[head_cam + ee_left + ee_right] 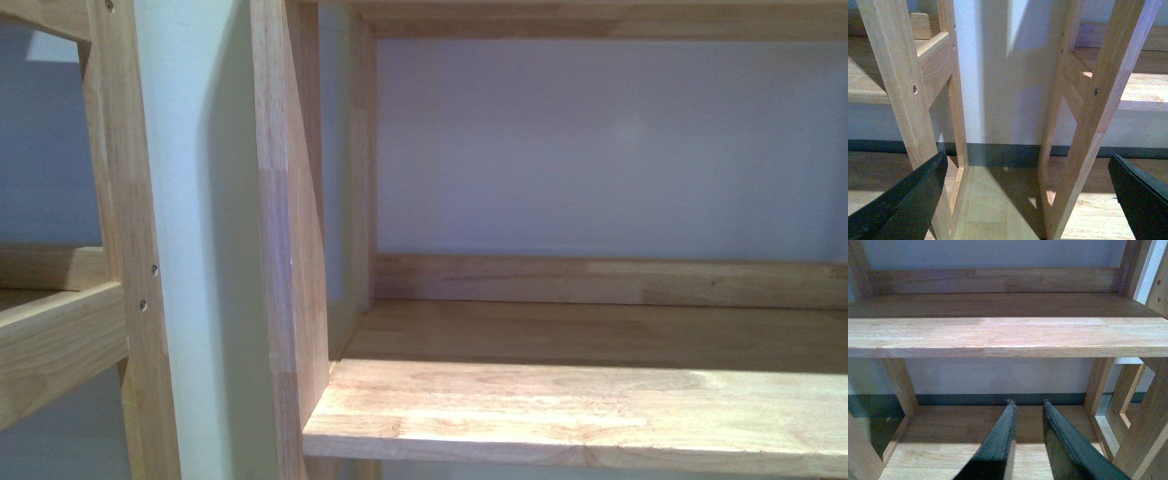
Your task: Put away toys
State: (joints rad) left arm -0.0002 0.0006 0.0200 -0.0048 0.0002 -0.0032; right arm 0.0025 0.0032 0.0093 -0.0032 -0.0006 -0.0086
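The orange-yellow plush toy is out of view in every frame. In the left wrist view my left gripper (pixel 1028 162) is open and empty, its black fingers (pixel 908 200) spread wide in front of the gap between two wooden shelf units. In the right wrist view my right gripper (pixel 1027 402) is partly open with nothing between its dark fingers (pixel 998 440); it points under a bare wooden shelf board (pixel 1008 337) toward the lower shelf. Neither gripper shows in the front view.
The front view shows a light wooden shelf unit (pixel 580 415) close ahead with a bare board and a white wall behind. A second unit's upright (pixel 130 250) stands left. Slanted wooden uprights (pixel 1098 115) and a dark baseboard (pixel 1003 150) flank the narrow gap.
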